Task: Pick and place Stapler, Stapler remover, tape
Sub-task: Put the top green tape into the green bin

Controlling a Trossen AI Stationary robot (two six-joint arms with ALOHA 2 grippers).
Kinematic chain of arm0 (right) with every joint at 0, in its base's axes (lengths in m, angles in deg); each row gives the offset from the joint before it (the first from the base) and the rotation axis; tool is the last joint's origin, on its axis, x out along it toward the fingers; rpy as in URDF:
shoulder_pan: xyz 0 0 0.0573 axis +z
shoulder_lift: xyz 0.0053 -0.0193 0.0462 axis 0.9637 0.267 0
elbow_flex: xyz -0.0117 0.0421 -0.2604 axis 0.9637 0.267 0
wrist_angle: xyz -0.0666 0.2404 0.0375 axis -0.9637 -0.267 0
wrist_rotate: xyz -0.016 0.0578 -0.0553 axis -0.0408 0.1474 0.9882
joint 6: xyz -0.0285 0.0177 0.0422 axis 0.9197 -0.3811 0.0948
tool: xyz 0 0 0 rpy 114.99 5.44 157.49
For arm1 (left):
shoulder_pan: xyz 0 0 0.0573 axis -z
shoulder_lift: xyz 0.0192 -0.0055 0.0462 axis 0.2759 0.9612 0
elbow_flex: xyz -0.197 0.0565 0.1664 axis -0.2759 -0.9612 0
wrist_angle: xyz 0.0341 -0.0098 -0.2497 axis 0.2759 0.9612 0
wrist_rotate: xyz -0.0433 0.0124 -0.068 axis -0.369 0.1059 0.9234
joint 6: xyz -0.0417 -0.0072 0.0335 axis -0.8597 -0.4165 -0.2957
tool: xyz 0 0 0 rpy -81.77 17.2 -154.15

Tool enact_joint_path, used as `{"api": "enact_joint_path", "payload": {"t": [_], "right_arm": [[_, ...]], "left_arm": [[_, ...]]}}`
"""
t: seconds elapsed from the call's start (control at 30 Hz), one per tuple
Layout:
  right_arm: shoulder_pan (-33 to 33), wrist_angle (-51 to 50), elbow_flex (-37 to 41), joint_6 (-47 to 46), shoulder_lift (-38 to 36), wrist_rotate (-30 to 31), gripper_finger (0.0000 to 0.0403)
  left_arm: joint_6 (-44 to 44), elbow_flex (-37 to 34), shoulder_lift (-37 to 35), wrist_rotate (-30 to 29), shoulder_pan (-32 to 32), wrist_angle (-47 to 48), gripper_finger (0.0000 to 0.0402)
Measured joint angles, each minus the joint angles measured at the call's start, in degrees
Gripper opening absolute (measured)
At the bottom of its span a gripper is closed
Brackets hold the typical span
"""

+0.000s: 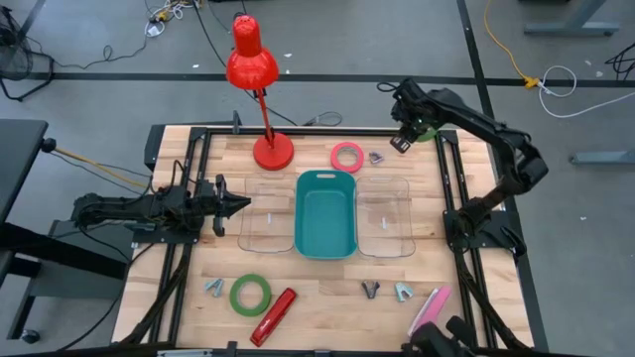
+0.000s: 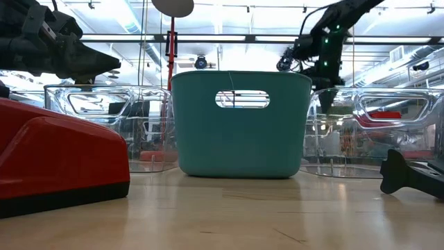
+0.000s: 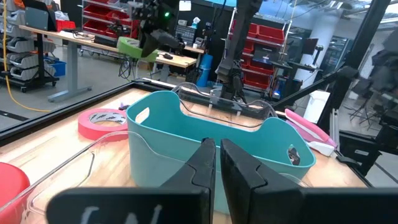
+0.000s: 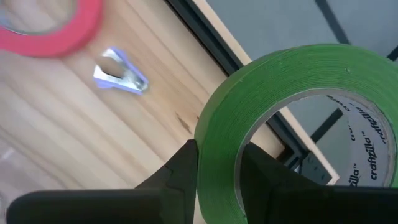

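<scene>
None of the three bins has anything in it yet as far as I can tell; the teal bin (image 1: 325, 213) looks empty. The right gripper (image 4: 217, 165) is pinching a green tape roll (image 4: 286, 118) above the table's far right corner. The left gripper (image 3: 216, 163) waits pressed together beside the left clear bin (image 1: 266, 216).

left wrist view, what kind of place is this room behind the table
Most likely a workshop or robotics lab: red storage bins on shelves, a long workbench with gear on it, and the other robot arm standing at the table.
</scene>
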Motion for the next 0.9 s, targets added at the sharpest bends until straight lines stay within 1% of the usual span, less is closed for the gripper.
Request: {"api": "enact_joint_path", "payload": {"t": [0.3, 0.5, 0.63, 0.77, 0.9], "right_arm": [[5.26, -0.05, 0.0, 0.0, -6.57, -0.59, 0.0089], [9.09, -0.03, 0.02, 0.45, -8.81, -6.02, 0.0089], [12.25, -0.02, 0.04, 0.46, -8.95, -6.68, 0.0089], [15.53, 1.33, 0.04, 0.46, -8.94, -8.95, 0.0089], [19.42, 3.38, 0.04, 1.11, -8.94, -13.32, 0.0089]], "left_arm": [[0.0, 0.0, -0.01, 0.0, 0.0, 0.0, 0.0028], [-0.01, 0.0, -0.01, -0.01, -0.01, 0.0, 0.0028], [-0.01, 0.0, -0.01, 0.0, 0.0, 0.0, 0.0028], [0.0, 0.0, 0.0, 0.01, 0.01, 0.0, 0.0028], [-0.01, 0.0, -0.01, -0.01, -0.01, 0.0, 0.0028]]}}
